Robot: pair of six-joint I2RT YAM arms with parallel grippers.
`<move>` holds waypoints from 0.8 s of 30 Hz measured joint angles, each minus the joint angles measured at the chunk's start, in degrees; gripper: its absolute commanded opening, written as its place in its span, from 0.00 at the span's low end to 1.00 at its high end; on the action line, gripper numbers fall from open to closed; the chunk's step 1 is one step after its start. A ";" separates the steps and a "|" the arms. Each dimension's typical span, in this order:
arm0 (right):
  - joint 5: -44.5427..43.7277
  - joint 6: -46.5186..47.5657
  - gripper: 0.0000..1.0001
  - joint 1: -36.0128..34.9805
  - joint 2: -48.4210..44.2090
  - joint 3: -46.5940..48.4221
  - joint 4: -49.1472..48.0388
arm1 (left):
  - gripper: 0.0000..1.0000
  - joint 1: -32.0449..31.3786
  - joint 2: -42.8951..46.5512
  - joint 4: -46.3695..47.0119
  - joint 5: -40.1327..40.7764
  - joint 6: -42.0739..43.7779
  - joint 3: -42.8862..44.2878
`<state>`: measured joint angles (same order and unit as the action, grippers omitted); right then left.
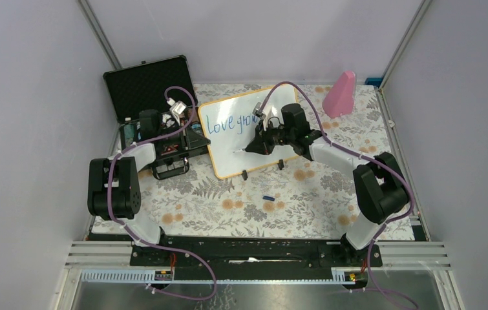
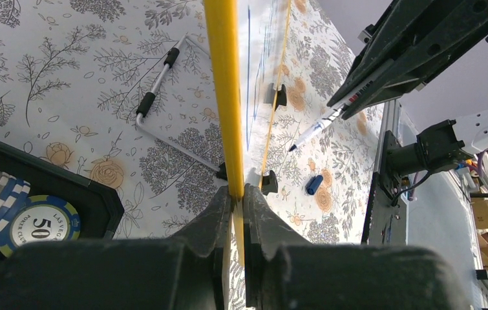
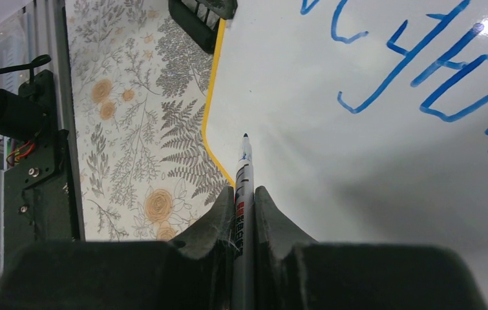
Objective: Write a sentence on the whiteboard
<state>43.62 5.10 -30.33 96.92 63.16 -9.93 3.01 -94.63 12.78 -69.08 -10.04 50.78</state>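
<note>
At the far left of the floral-covered table (image 1: 228,206) a black case (image 1: 147,87) lies open with its lid up, and the left wrist view shows poker chips (image 2: 41,223) in its tray. Just right of it, the left gripper (image 2: 236,194) has its jaws pressed together on the yellow rim of the whiteboard (image 1: 228,158), pinching the board's left edge. The whiteboard stands in the middle of the table between the two arms, leaning back on small black feet, its left side right beside the case. A bent metal wire stand (image 2: 157,90) lies on the cloth behind it. Across the upper part of the board runs the sentence (image 1: 231,121) in blue handwriting, readable as "Love gro" before the right arm hides the rest. The right gripper (image 3: 244,194) is closed tight around a marker (image 3: 244,168), whose dark tip points at the blank lower-left part of the board, near the rounded corner of the rim; whether the tip touches the surface cannot be told. On the cloth in front of the board, apart from its feet, lies a small blue cap (image 1: 267,197). At the far right rear stands a pink wedge-shaped object (image 1: 340,93), well apart from the board.
</note>
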 measured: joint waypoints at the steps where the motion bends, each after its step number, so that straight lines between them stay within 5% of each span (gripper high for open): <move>1: -0.59 0.00 0.00 0.00 0.13 0.00 -0.15 | 0.00 0.00 0.00 -0.37 0.02 0.39 0.17; 24: -5.03 0.68 0.00 -0.42 3.17 2.27 0.26 | 0.00 0.00 0.00 -2.14 0.15 1.88 0.66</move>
<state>38.59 5.78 -30.74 100.09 65.43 -9.67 3.01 -94.63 10.63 -68.93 -8.16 51.44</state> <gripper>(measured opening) 0.158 0.073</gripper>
